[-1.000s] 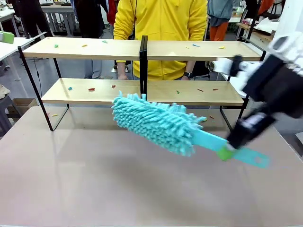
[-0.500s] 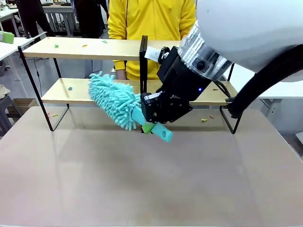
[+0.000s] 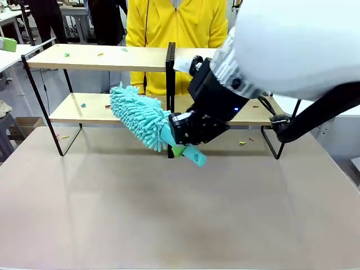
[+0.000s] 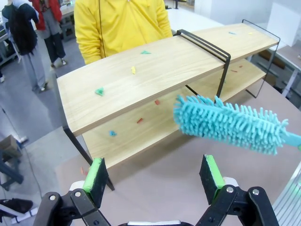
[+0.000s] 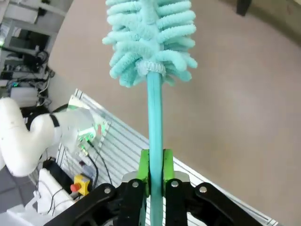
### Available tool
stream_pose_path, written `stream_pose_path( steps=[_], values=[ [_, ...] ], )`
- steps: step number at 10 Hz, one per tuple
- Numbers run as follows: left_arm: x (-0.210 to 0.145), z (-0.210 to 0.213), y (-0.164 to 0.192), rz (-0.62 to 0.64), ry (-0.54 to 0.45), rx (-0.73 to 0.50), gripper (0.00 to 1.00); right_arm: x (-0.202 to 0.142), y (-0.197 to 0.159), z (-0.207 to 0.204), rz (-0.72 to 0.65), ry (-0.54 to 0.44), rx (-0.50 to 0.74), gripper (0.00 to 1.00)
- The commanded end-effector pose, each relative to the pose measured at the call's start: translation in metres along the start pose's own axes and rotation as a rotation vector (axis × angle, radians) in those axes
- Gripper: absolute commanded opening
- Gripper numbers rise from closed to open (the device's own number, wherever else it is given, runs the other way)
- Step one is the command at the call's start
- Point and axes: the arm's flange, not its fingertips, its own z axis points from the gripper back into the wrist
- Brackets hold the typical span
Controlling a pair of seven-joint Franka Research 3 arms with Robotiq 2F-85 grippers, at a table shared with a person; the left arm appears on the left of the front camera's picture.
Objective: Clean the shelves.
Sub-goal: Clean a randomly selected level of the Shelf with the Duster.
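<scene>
The shelves (image 3: pixel 101 57) stand at the far side of the counter (image 3: pixel 169 214), with small coloured scraps (image 3: pixel 83 105) on both boards. The right tool (image 3: pixel 179 147) grips a turquoise duster (image 3: pixel 140 118), its head before the lower board. The left tool (image 4: pixel 154 175) is open.

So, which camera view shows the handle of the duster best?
The right wrist view: the teal handle runs straight up from the right gripper, whose green pads are shut flat on it. The front view gives its short end below the gripper. The left wrist view gives mostly the fluffy head before the shelves.
</scene>
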Motion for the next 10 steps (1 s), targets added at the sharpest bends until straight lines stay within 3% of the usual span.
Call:
stream_pose_path(
  steps=[1,5,10],
  values=[
    [0.000,0.000,-0.001,0.001,0.001,0.005,1.00,0.035,0.024,-0.019,-0.050,-0.019,-0.070,0.13],
    [0.000,0.000,-0.001,0.001,0.001,0.005,1.00,0.073,0.048,-0.054,-0.216,-0.106,-0.151,0.13],
    [0.000,0.000,-0.001,0.001,0.001,0.005,1.00,0.128,0.054,-0.084,-0.305,-0.173,-0.191,0.13]
  ],
)
